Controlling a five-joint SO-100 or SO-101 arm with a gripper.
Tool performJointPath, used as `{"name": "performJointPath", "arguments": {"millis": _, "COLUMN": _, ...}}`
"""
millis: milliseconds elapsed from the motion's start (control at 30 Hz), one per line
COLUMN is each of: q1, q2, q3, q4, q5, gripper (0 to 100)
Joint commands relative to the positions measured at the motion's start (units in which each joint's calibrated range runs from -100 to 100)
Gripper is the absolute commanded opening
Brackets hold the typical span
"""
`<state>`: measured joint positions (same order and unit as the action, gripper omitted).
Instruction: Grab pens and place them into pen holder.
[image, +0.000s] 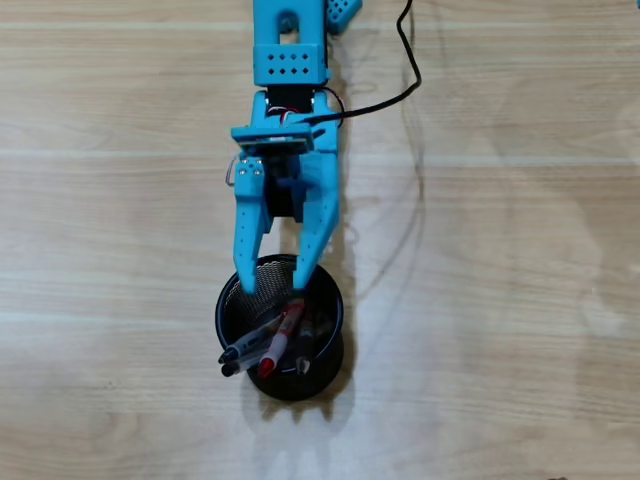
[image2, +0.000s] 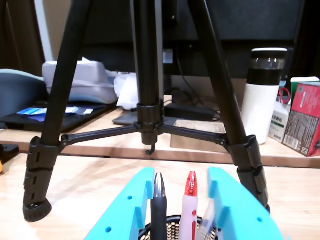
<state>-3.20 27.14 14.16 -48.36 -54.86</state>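
The robot arm (image: 290, 60) is bright blue plastic all over. Near the top is a boxy block with two rows of little round holes. Below it sits a flat blue part with small silver screws. A black cable (image: 400, 70) curls away from the arm, and thin red wires peek out by it. The pincer (image: 273, 280) has two long blue fingers that get thin at the tips. In the wrist view, small round holes dot the blue fingers (image2: 125, 210).

Even warm light, soft shadows
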Motion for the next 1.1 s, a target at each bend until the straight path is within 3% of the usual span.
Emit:
{"name": "performJointPath", "arguments": {"millis": 0, "q1": 0.2, "q2": -12.7, "q3": 10.0, "q4": -3.9, "q5": 0.3, "gripper": 1}}
{"name": "performJointPath", "arguments": {"millis": 267, "q1": 0.1, "q2": -41.0, "q3": 41.0, "q4": -3.7, "q5": 5.1, "gripper": 2}}
{"name": "performJointPath", "arguments": {"millis": 500, "q1": -2.6, "q2": -61.5, "q3": 62.3, "q4": -0.1, "q5": 13.9, "gripper": 2}}
{"name": "performJointPath", "arguments": {"millis": 633, "q1": -6.1, "q2": -71.7, "q3": 67.4, "q4": 8.7, "q5": 19.6, "gripper": 2}}
{"name": "performJointPath", "arguments": {"millis": 900, "q1": -10.4, "q2": -88.2, "q3": 67.6, "q4": 40.1, "q5": 25.6, "gripper": 2}}
{"name": "performJointPath", "arguments": {"millis": 1067, "q1": -10.4, "q2": -96.1, "q3": 67.8, "q4": 50.5, "q5": 31.6, "gripper": 2}}
